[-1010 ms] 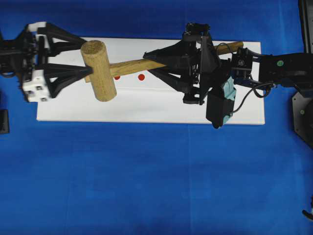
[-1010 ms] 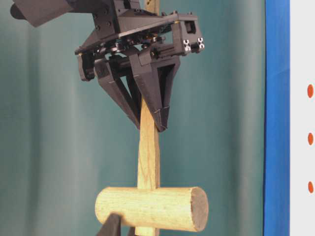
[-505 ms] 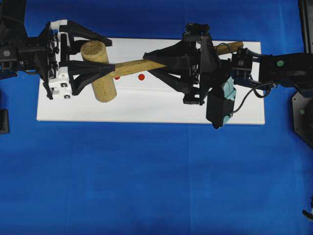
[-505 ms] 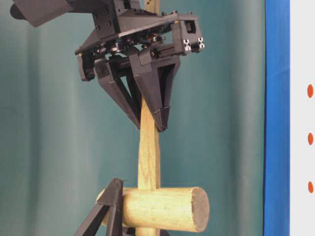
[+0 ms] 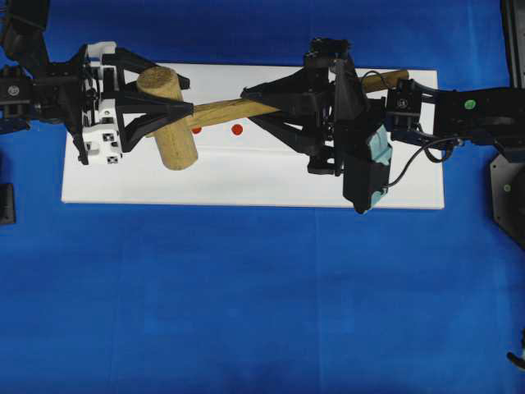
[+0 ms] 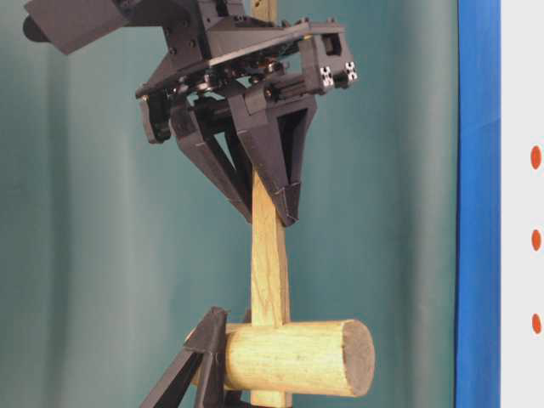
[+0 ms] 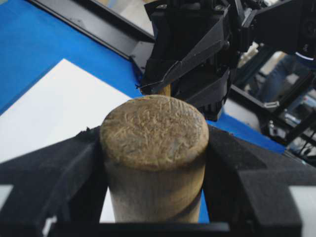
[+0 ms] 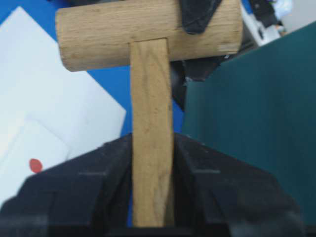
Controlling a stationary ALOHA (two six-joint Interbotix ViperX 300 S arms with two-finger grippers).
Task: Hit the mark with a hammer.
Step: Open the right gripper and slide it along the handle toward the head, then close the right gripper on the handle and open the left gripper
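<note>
Evenly and brightly lit from above; no strong directional source apparent. Soft, faint shadows only, close under the hammer (image 5: pixel 168 119) on the white board (image 5: pixel 246 185). No glare on the board or the blue cloth (image 5: pixel 262 304). Sharp across the whole overhead view. Slightly soft in the table-level view, with the red dots (image 6: pixel 535 240) at the right edge clear-edged. Heavily defocused in both wrist views on the near black fingers (image 7: pixel 54 173) and the background clutter; sharp only on the end grain of the hammer head in the left one.
</note>
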